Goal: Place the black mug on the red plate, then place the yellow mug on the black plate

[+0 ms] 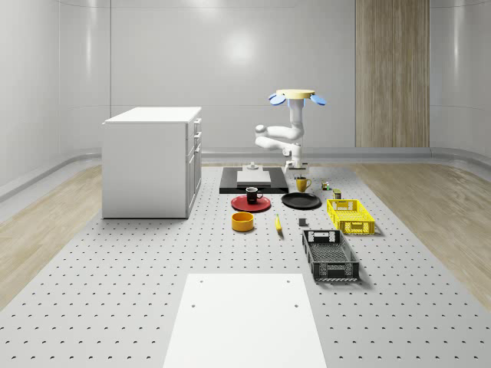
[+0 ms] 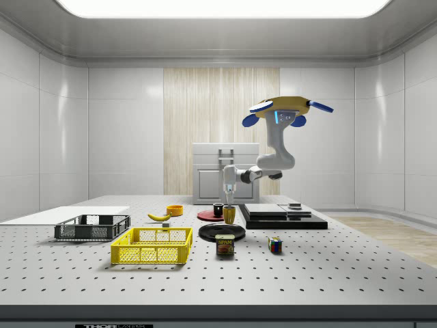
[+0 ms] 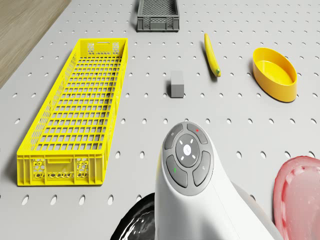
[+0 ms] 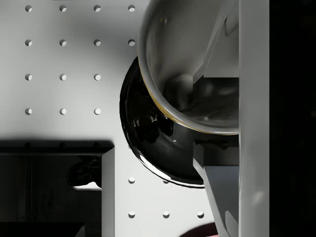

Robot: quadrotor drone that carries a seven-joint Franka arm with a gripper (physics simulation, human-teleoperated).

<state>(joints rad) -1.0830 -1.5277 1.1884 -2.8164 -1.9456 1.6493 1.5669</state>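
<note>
The white panel (image 1: 244, 320) lies nearest on the tabletop (image 1: 115, 261), ahead of the dark crate (image 1: 330, 254) and yellow crate (image 1: 350, 215). The drone (image 1: 296, 96) hovers above the far end, over the edge of the black slab (image 1: 253, 180). Its jaws (image 2: 229, 203) are clamped on the yellow mug (image 2: 229, 214), held just above the black plate (image 1: 301, 201). The black mug (image 1: 252, 195) stands on the red plate (image 1: 251, 203).
</note>
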